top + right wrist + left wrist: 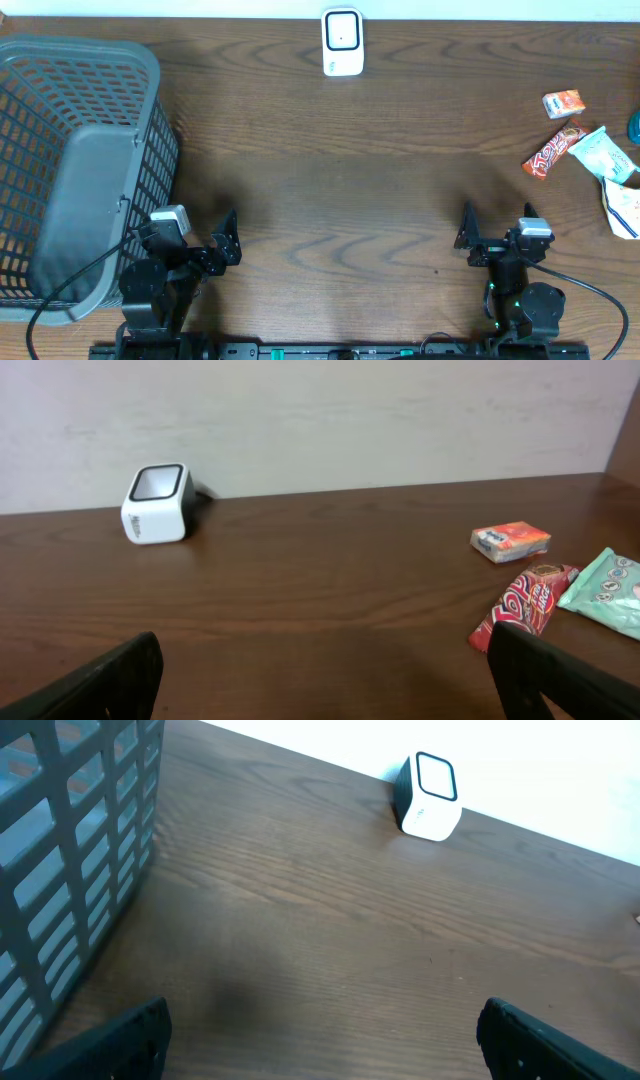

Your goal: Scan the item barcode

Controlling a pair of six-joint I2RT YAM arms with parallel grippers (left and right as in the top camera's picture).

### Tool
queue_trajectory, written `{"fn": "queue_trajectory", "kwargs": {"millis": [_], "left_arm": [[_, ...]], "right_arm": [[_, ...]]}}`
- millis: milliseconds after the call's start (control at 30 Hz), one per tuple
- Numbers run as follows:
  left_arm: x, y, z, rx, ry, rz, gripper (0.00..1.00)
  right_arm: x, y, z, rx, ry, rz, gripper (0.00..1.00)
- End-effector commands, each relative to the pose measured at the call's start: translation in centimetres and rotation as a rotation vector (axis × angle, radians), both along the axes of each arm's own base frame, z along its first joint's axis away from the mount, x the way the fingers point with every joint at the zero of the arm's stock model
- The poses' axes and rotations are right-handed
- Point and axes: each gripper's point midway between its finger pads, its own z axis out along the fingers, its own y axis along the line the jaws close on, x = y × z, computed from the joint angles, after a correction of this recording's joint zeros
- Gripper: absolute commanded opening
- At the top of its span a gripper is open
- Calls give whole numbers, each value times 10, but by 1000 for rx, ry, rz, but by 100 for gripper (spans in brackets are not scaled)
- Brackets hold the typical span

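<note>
From my seat I see both arms parked at the near edge of the table, neither touching anything. The left gripper has its jaws spread wide with nothing between them. In its wrist view the two dark fingertips sit at the bottom corners with only bare wood in between. The right gripper is just as wide and empty. Its fingertips frame a clear stretch of tabletop. The scanner, a small white block with a dark window, stands at the far edge of the table near the middle, well apart from both arms. The left wrist camera catches it ahead and to the right, and the right wrist camera has it ahead and to the left. The goods lie in a loose cluster at the far right: a small orange box, then nearer to me a red candy bar with a mint-green packet just beside it, apparently touching. I cannot see a barcode on any of them. A grey mesh basket fills the left end, close beside the left arm.
</note>
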Motion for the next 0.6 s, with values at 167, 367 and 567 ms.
{"fn": "queue_trajectory", "kwargs": {"millis": [167,367,567], "left_arm": [[0,1,-1,14,-2,0,98],[0,5,1,24,-13,22,98],[-2,7,26,19,-164,39,98]], "right_arm": [[0,1,0,-15,0,4,99],[0,1,0,-15,0,4,99],[0,1,0,-15,0,4,99]]}}
